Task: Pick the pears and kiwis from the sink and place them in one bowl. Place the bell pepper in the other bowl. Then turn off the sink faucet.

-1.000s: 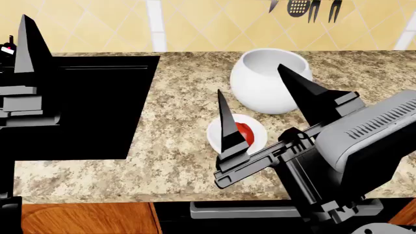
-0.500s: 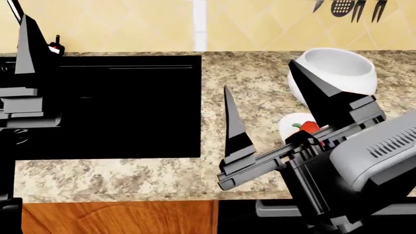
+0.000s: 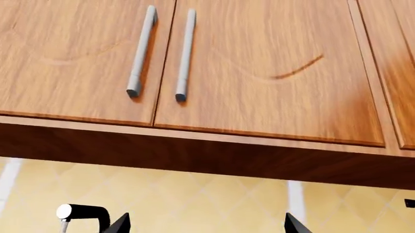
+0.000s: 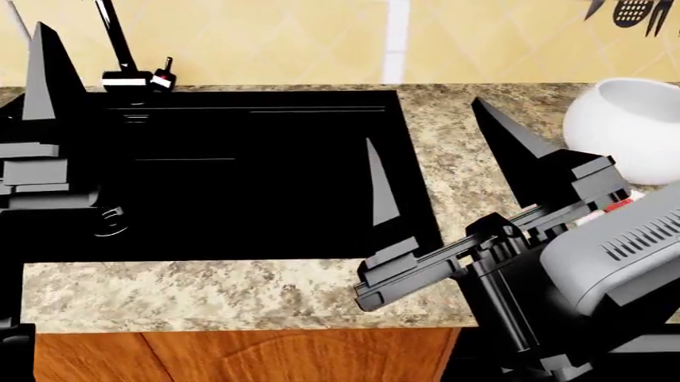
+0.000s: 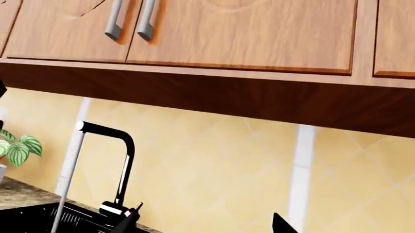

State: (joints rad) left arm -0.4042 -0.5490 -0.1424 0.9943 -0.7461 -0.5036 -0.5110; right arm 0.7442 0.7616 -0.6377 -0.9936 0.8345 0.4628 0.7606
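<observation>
The black sink (image 4: 244, 175) fills the middle and left of the head view, and I see no pears or kiwis in it. The sink faucet (image 4: 115, 44) stands at its back edge with its red-tipped lever (image 4: 162, 79) beside the base. Water streams from the spout (image 5: 68, 179). A sliver of the red bell pepper (image 4: 614, 205) shows behind my right arm. My right gripper (image 4: 441, 171) is open and empty over the sink's right rim. My left gripper (image 3: 206, 228) is open too, and one of its fingers (image 4: 43, 79) rises at the left, near the faucet.
A large white bowl (image 4: 627, 127) stands on the granite counter (image 4: 467, 143) at the far right. Wooden wall cabinets (image 3: 259, 73) hang above the yellow tiled wall. A potted plant (image 5: 16, 148) sits left of the faucet. Utensils (image 4: 632, 12) hang at top right.
The head view has swung left: the bowls and pepper slid toward the right edge, and the sink and faucet came into view. Both grippers hold the same open pose.
</observation>
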